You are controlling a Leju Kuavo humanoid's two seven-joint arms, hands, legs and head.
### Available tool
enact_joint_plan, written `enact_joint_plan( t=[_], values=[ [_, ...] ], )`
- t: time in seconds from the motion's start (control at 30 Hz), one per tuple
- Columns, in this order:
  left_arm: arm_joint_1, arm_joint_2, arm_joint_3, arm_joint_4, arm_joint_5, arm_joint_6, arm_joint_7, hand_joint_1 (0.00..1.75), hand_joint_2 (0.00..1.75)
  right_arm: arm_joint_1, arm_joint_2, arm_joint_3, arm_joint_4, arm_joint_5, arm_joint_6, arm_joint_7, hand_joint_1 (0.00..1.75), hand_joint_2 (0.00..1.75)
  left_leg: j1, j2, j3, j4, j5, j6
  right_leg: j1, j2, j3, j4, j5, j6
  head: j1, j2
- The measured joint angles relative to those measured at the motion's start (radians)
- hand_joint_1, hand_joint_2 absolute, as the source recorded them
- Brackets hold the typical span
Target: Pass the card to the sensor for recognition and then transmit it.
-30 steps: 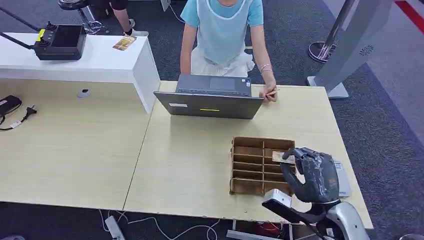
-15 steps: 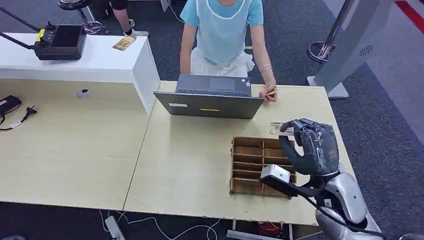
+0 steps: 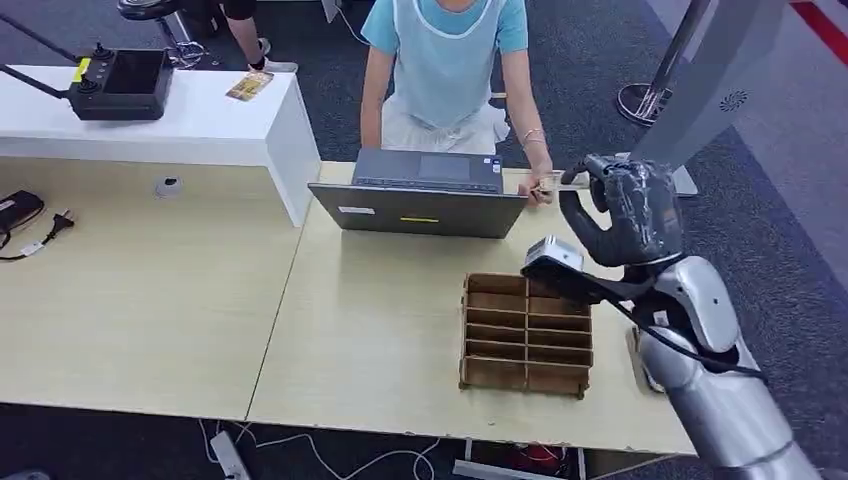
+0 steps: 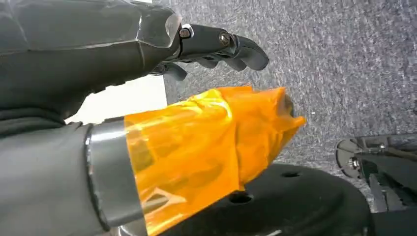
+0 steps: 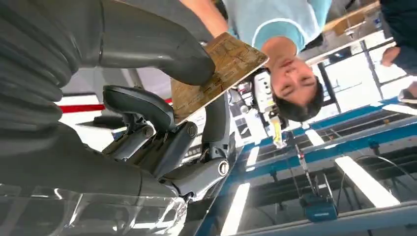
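Right hand now raised off the tray, near the laptop; card pinched.

The right arm is silver, in rounded segments, with a thin black cable along it and a small white box at the wrist. The right hand is dark grey under clear glossy film. The left hand has dark fingers, orange tape over its thumb

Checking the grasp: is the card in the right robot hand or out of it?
In. The right robot hand pinches the card between thumb and fingers, raised near the person.
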Motion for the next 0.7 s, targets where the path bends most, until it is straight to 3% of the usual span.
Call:
enact_joint_plan(
  t=[0.43,0.7],
  values=[
    [-0.001,0.004,-0.012,0.0,-0.023,-0.009,-0.006,0.0,0.0,-0.309,0.067,0.021,0.365,-0.111,0.111,0.012,1.75,1.75,0.0,-0.001,0.0,0.0,0.001,-0.001,0.0,0.0,0.0,0.001,0.0,0.0,0.0,0.0],
    [-0.001,0.005,-0.025,0.0,-0.037,-0.015,-0.008,0.0,0.0,-0.419,0.125,0.018,0.56,-0.209,0.18,-0.015,1.73,1.75,0.0,-0.001,0.0,0.0,0.001,-0.001,0.0,0.0,0.0,0.001,0.0,0.0,0.0,0.0]
  ],
)
